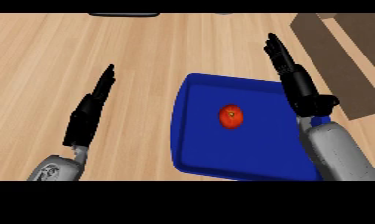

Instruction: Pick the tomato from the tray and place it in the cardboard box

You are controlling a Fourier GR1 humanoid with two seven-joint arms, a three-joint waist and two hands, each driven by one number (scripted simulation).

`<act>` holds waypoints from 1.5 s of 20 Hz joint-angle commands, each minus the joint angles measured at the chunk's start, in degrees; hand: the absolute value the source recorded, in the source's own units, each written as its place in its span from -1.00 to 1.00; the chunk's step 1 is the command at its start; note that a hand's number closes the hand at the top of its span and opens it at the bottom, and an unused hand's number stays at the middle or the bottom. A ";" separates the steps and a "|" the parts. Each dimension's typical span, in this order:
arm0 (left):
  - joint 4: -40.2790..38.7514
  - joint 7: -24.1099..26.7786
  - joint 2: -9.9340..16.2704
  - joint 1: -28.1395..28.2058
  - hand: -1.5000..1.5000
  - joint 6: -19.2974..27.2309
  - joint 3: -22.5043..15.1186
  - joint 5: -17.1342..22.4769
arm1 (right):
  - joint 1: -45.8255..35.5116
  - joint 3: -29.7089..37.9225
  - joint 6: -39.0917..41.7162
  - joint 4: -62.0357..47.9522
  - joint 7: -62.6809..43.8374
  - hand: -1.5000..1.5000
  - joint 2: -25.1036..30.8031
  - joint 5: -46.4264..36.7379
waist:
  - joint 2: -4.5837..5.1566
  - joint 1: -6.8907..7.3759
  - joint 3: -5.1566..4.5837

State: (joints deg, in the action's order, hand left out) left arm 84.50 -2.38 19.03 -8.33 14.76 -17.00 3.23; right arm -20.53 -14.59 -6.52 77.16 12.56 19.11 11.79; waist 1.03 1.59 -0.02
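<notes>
One round glossy tomato [231, 116] lies on the smooth blue tray [192, 139]; each robot hand [291, 77] is straight-fingered, holding nothing.

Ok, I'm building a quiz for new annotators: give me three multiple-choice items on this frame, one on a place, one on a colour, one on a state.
1. Where is the tomato?
A. on the tray
B. in the cardboard box
C. in the right hand

2. What colour is the tray?
A. green
B. blue
C. white

3. How is the right hand?
A. curled round the tomato
B. open, holding nothing
C. pressed flat on the tomato

Key:
1 A, the tomato lies near the tray's middle, away from the cardboard box.
2 B, its floor and rim are blue.
3 B, its fingers are straight, beside the tomato.
</notes>
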 commanded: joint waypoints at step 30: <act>8.61 -9.71 6.01 6.37 0.00 -11.29 18.81 20.94 | -3.98 -14.81 16.85 21.95 -33.32 -1.00 18.78 -32.26 | -1.27 -0.54 -0.17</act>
State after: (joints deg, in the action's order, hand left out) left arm 91.94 -10.96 24.38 -1.51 4.20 0.97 23.21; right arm -19.78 -25.30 5.12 97.14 -8.03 38.65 -17.00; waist -0.39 0.38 -0.27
